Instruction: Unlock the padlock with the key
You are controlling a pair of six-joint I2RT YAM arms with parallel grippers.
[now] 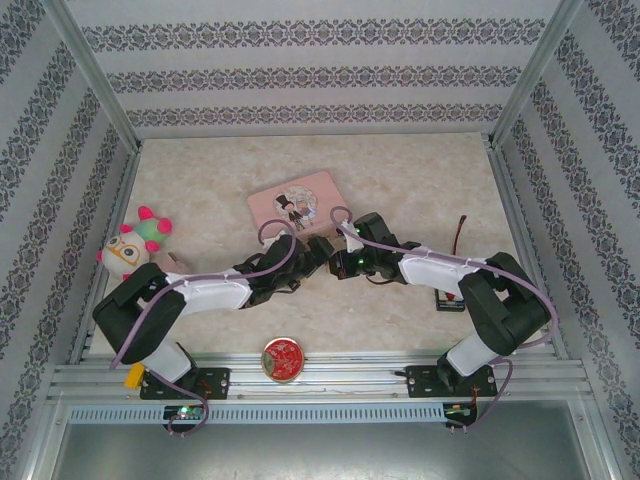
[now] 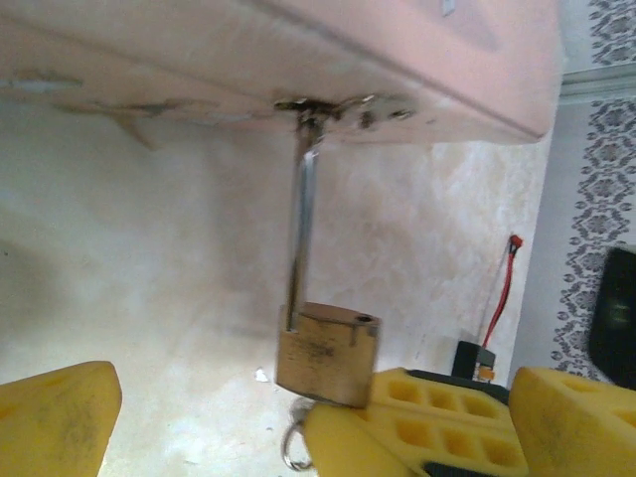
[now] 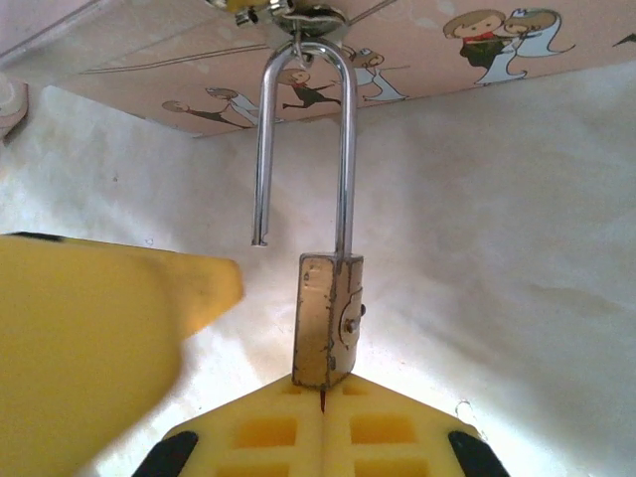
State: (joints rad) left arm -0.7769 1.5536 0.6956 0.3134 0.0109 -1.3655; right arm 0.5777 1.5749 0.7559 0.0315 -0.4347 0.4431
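Right gripper point(image 3: 323, 393) pinched fully closed right under the padlock point(image 3: 328, 318). I take it to be holding the key, which is hidden between the pads apart from its ring point(image 2: 292, 449) dangling beside them. Padlock body sits on this gripper's fingertips, with the shackle point(image 3: 346, 149) running up and away from them to the hasp point(image 3: 308, 12) on the pink tin box point(image 1: 298, 205). The shackle's free leg is out of the body, so the lock reads as sprung and the task as nearly complete. Left gripper point(image 2: 313, 393) is spread wide and holds nothing; the padlock lies in the gap between its fingers, touching neither as far as I can tell. To finish cleanly, keep the key in line with the keyway and avoid any sideways pull, since the lock hangs from the hasp alone and would swing or tug the box. Draw the left gripper straight back so neither finger clips the body, and confirm the free leg stays clear of its hole before letting go. The desk point(image 1: 420, 190) is pale marbled beige, smooth and uncluttered under both grippers. A plush toy point(image 1: 135, 245) sits well out past the left arm's side, and a round red tin point(image 1: 283, 358) lies behind both grippers near the arm bases. A small black part with a red wire point(image 1: 448, 298) is behind the right gripper. Patterned wallpaper panels point(image 1: 300, 75) in a metal frame close in three sides.
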